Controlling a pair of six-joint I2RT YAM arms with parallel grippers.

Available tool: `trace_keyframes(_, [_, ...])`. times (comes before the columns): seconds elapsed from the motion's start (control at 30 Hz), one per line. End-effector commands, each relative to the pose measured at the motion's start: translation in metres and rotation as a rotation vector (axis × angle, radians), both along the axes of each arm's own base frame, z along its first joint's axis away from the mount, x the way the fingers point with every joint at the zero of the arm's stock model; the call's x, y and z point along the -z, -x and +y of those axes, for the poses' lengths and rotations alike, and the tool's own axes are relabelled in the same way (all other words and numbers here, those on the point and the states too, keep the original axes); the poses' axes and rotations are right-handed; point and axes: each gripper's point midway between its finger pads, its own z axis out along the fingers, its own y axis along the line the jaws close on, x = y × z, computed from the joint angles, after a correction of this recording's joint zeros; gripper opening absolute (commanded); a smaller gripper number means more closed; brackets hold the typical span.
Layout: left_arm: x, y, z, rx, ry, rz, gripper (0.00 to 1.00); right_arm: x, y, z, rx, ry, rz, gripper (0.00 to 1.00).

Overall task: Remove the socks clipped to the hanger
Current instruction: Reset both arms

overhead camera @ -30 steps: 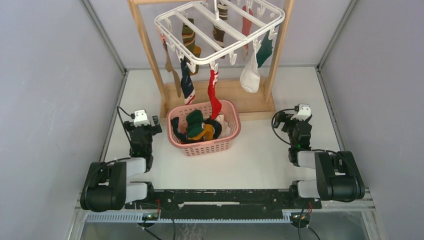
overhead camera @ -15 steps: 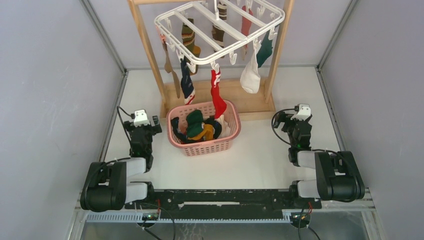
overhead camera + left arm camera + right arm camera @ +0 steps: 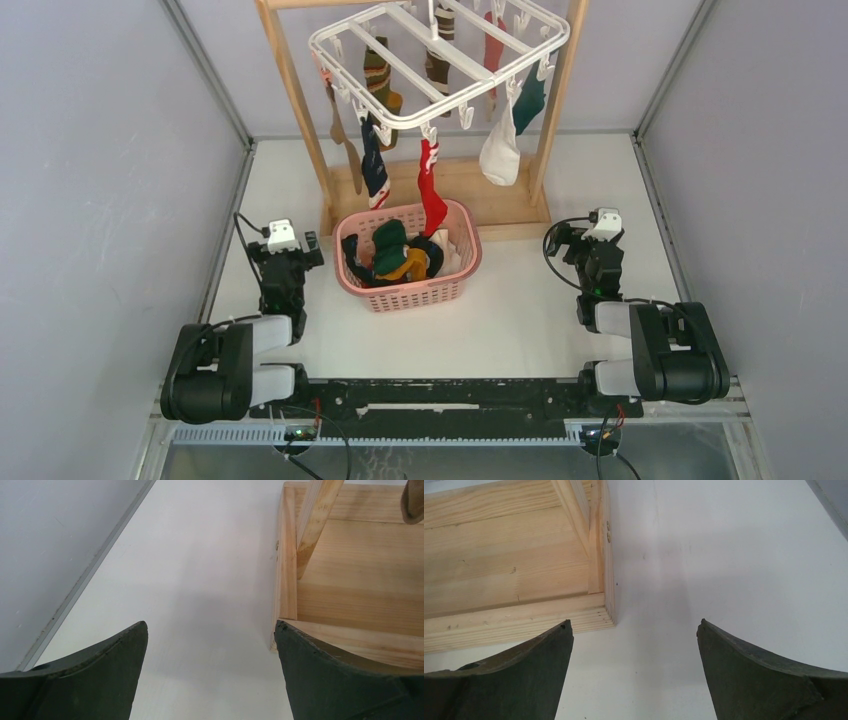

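Left tool [image 3: 210,630] and right tool [image 3: 634,627], both spread wide and empty, are held low over the bench [image 3: 520,320], one on either side of the partly filled pink basket [image 3: 455,285]. The socks [image 3: 500,150] hang clipped to the hanger [image 3: 440,60], well above, on the wooden rack [image 3: 290,90]. The red sock [image 3: 430,190], dangling over the basket, is best gripped just below its clip and drawn straight down, so that the frame is not swung.
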Motion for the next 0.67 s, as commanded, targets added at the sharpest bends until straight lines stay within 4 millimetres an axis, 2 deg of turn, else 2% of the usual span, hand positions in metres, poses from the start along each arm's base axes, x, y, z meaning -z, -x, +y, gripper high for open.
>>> trace_keyframes(0.0, [-0.031, -0.013, 0.002, -0.012, 0.015, -0.106, 1.0, -0.017, -0.011, 0.0, -0.006, 0.009, -0.05, 1.0])
trace_keyframes(0.43, [-0.031, -0.013, 0.002, -0.012, 0.015, -0.107, 1.0, -0.016, -0.011, -0.001, -0.004, 0.008, -0.048, 1.0])
trace_keyframes(0.5, [-0.031, -0.013, 0.002, -0.012, 0.016, -0.106, 1.0, -0.017, -0.011, -0.01, 0.02, 0.009, -0.048, 0.99])
trace_keyframes(0.63, [-0.031, -0.013, 0.002, -0.013, 0.015, -0.105, 1.0, -0.017, -0.011, -0.01, 0.021, 0.01, -0.048, 1.0])
